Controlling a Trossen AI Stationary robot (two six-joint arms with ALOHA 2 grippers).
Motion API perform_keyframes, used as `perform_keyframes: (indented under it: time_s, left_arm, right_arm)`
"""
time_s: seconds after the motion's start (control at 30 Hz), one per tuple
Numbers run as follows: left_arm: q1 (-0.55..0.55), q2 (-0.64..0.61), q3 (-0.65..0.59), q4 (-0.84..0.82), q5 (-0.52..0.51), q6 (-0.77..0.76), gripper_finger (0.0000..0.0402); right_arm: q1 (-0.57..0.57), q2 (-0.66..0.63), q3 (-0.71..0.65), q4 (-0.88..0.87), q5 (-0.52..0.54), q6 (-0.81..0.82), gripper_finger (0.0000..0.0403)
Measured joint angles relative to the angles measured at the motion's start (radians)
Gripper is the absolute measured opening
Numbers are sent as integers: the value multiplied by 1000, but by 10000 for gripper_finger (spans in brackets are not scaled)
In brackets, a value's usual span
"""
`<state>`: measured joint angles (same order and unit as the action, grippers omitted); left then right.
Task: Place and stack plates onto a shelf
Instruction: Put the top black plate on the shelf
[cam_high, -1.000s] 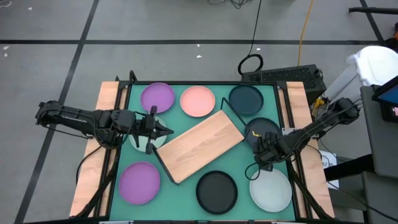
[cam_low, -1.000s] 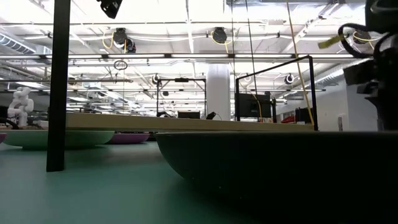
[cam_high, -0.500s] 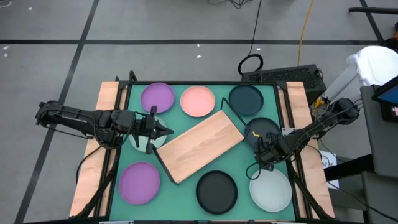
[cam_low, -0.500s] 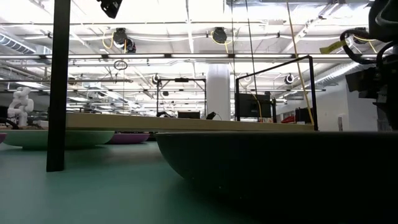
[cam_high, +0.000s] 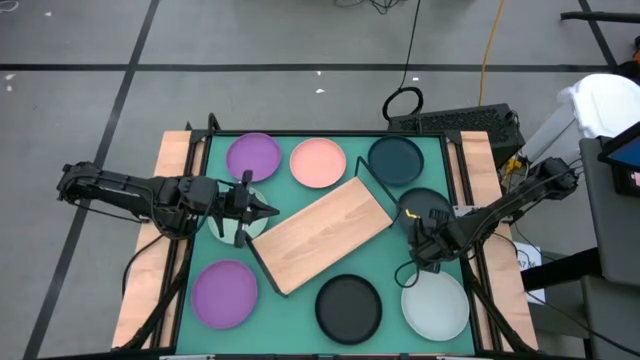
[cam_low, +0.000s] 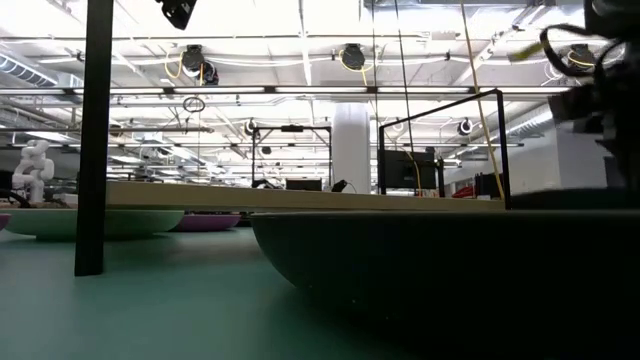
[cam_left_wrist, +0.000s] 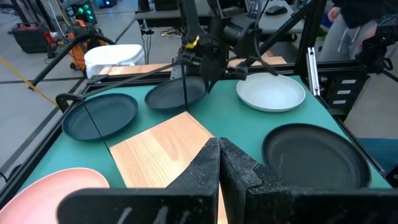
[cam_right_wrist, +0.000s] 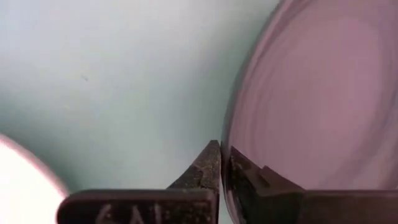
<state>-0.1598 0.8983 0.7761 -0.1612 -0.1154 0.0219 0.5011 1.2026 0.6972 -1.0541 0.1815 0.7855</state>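
Note:
The light wooden shelf lies slantwise mid-table. Around it rest purple plates, a pink one, a dark teal one, a black one and a pale one. My right gripper is shut on another dark plate at the shelf's right end. My left gripper, shut and holding nothing, hovers at the shelf's left end, over a pale plate. My right gripper pinches the dark plate's rim between its two fingers, one finger inside the plate and the other outside. It comes from above at the plate's near edge. In the left wrist view the plate sits tilted below the gripper.
Black wire frames stand at the shelf's ends. Wooden side boards flank the green tabletop. The black plate fills the low view's front. A person shows beyond the table's right side.
My right gripper has shut on the dark plate's rim and risen a little. The plate's edge now shows at the right of the low view, where it did not before.

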Motion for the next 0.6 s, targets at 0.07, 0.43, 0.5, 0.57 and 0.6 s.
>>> perform_keyframes:
  time_s: [0.07,0.43,0.5,0.57,0.6]
  left_arm:
    - [0,0,0,0,0,0,3]
    - [0,0,0,0,0,0,3]
    - [0,0,0,0,0,0,3]
    - [0,0,0,0,0,0,3]
    - [0,0,0,0,0,0,3]
  right_arm:
    - [0,0,39,-45,12,5,2]
    - [0,1,201,-279,121,122,1]
    - [0,1,224,-316,153,134,1]
    - [0,1,247,-353,180,139,1]
    - [0,1,260,-371,191,139,0]
